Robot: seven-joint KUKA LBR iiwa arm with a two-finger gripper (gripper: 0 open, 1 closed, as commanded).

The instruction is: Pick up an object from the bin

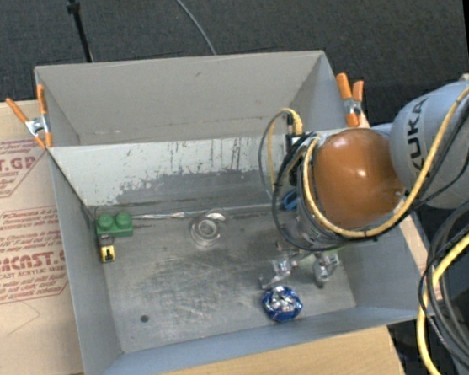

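One blue crumpled ball [281, 304] lies by the bin's [163, 89] near wall, right of centre. My gripper [303, 269] hangs just beyond it, jaws apart and empty. I judge this the approach: next, centre over the ball, descend, close.

A robotics lab: a KUKA robot arm [441, 140] trailing bundled cables [437, 285] reaches into a scuffed grey metal bin [180, 87] set on a pale wooden bench [324, 362].

One camera looks steeply down into the bin [171, 292] from slightly aside.
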